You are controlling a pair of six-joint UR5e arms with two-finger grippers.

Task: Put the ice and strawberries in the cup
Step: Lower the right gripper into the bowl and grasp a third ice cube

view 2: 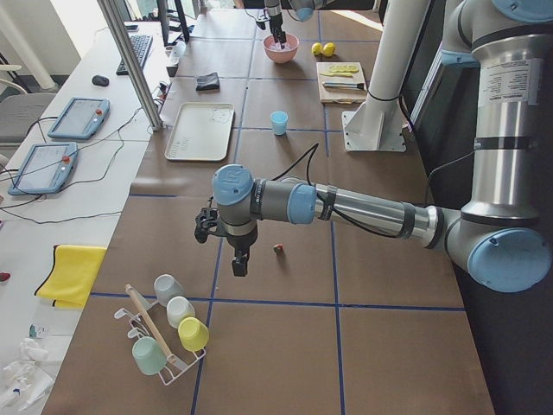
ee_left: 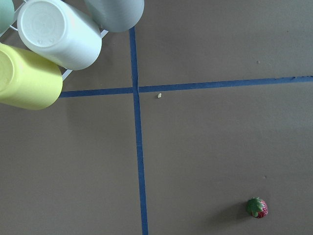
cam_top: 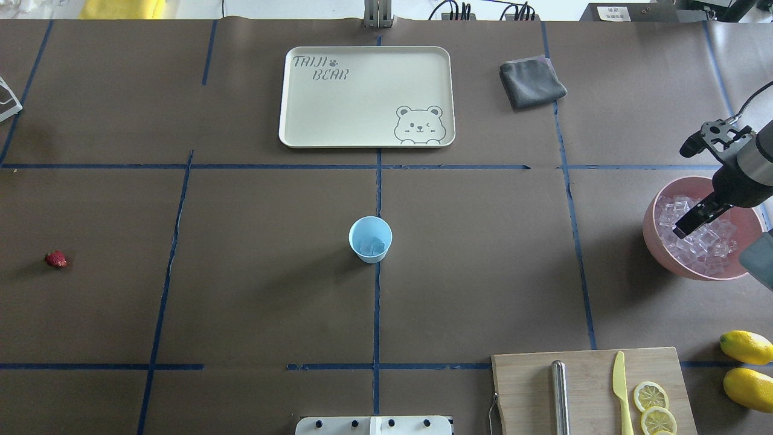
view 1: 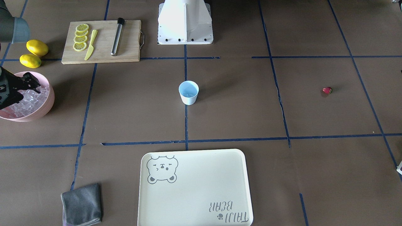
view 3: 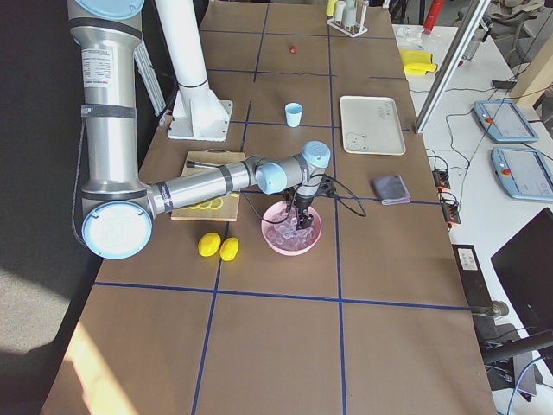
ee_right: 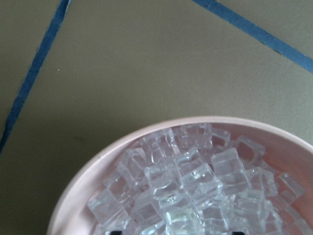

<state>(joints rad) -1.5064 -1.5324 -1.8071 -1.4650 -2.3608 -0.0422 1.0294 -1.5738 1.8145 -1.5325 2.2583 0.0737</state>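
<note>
The cup (cam_top: 370, 239) stands upright at the table's middle, pale blue outside and inside, with some clear ice in its bottom. The ice (cam_top: 700, 244) is piled in the pink bowl (cam_top: 651, 232) at the robot's right. My right gripper (cam_top: 685, 228) reaches down into this pile. In the right wrist view its two dark tips show apart at the bottom edge, with ice (ee_right: 190, 181) between them. The strawberry (cam_top: 55, 259) lies alone at the robot's far left. My left gripper (view 2: 238, 266) hangs above the table near the strawberry (view 2: 277, 248); I cannot tell whether it is open or shut.
A cream tray (cam_top: 302, 121) and a grey cloth (cam_top: 531, 81) lie beyond the cup. A cutting board (cam_top: 586, 368) holds lemon slices, a yellow knife and a metal rod, with two lemons (cam_top: 747, 362) beside it. A rack of cups (view 2: 168, 333) stands past the strawberry.
</note>
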